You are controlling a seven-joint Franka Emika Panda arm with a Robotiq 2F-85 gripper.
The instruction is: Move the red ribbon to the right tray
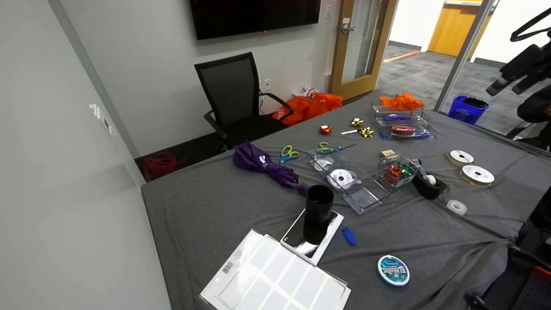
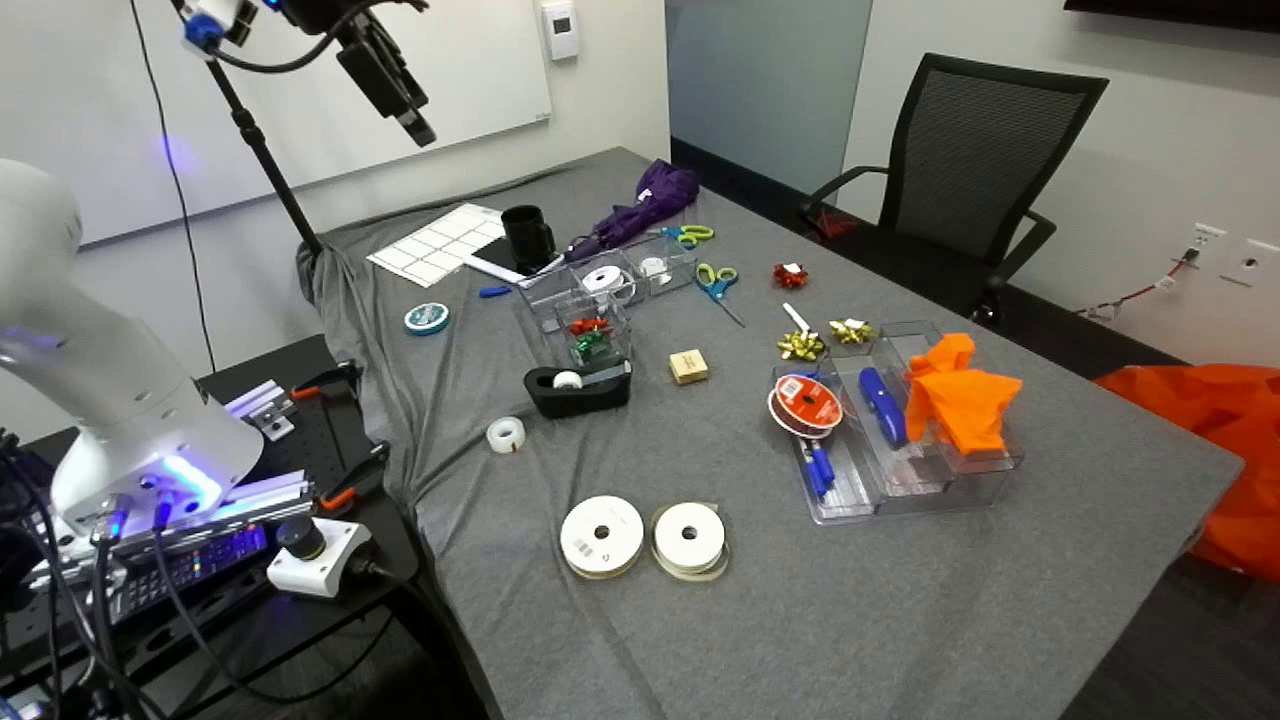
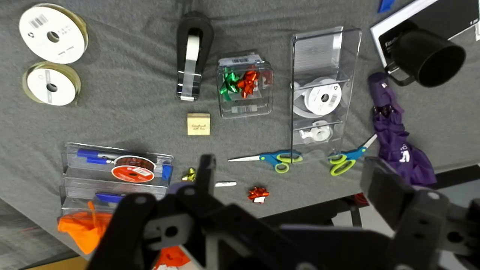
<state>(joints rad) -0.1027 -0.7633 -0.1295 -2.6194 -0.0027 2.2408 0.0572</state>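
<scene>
A red ribbon spool [image 2: 808,402] lies tilted on blue pens in a clear tray [image 2: 858,503]. The spool also shows in the wrist view [image 3: 133,173] and in an exterior view [image 1: 403,130]. A loose red bow [image 3: 258,194] lies on the table. Another clear divided tray [image 3: 317,52] holds a white ribbon spool [image 3: 324,97] and a white tape piece; it also shows in an exterior view [image 1: 363,199]. My gripper [image 3: 292,168] is open and empty, high above the table; it shows in both exterior views [image 1: 506,88] [image 2: 415,125].
A small clear box [image 2: 550,345] holds a red and a green bow. A black tape dispenser [image 2: 580,392], a wooden block [image 3: 198,124] and two white spools [image 2: 602,535] [image 2: 690,538] stand nearby. Orange cloth [image 2: 960,400] lies in the pen tray. A black mug [image 1: 319,202] stands upright; a purple umbrella [image 1: 267,165] lies near.
</scene>
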